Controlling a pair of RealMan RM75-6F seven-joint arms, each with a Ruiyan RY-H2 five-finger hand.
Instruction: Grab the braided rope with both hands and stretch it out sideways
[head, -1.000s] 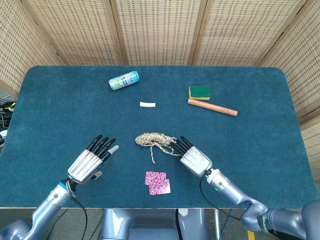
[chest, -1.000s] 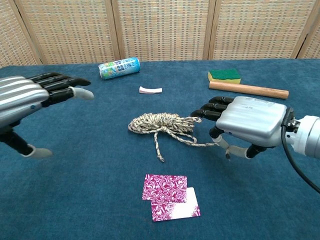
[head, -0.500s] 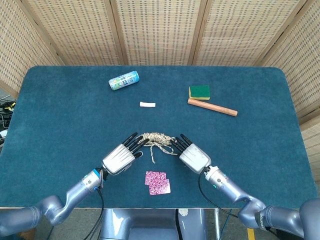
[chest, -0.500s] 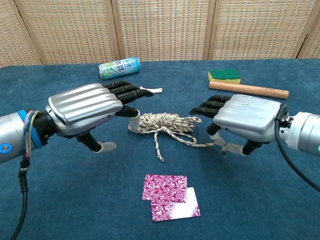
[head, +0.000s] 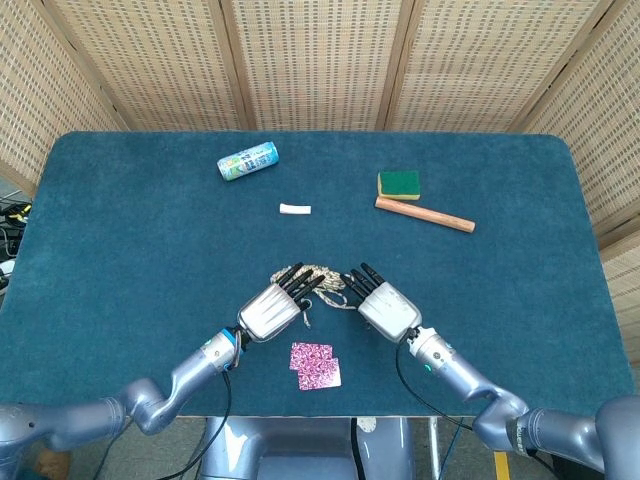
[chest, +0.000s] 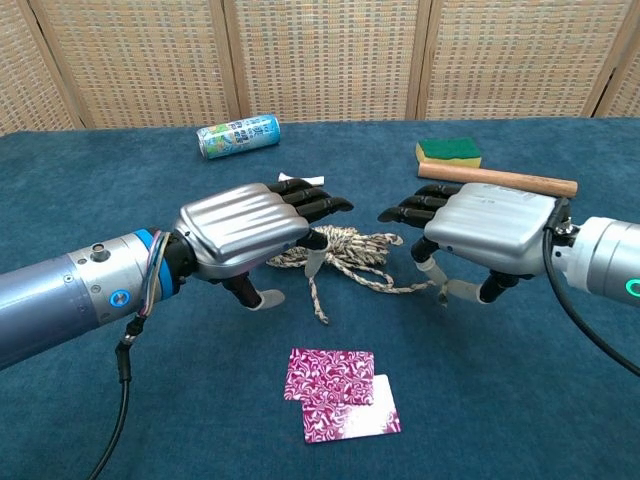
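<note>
Nearest the robot, 2 pink patterned cards (head: 315, 365) lie overlapped on the blue worktop (head: 120, 250), just near of the gap between the 2 hands.

Beyond the cards, the left hand (chest: 245, 232) hovers palm down over the left part of the braided rope (chest: 345, 250), its dark fingers (chest: 315, 205) stretched out flat and a little apart above the bundle. It has nothing in its grasp; its thumb hangs down on the near side, close to the rope's loose tail, and whether it touches the tail cannot be told. The right hand (chest: 490, 228) sits palm down just right of the bundle, fingers extended toward the left and slightly spread, pinching the rope's end between thumb and finger. The held strand of the rope runs out to the right beneath this hand, near its thumb.

The braided rope itself lies coiled in a small beige and brown heap on the worktop between the 2 hands, with 1 tail trailing toward the near edge.

Farther back, a small white piece (head: 295, 209) lies at the middle of the worktop. To the far right a wooden stick (head: 424, 214) rests just near of a green and yellow sponge (head: 399, 184). At the far left a light-blue can (head: 248, 160) lies on its side.
</note>
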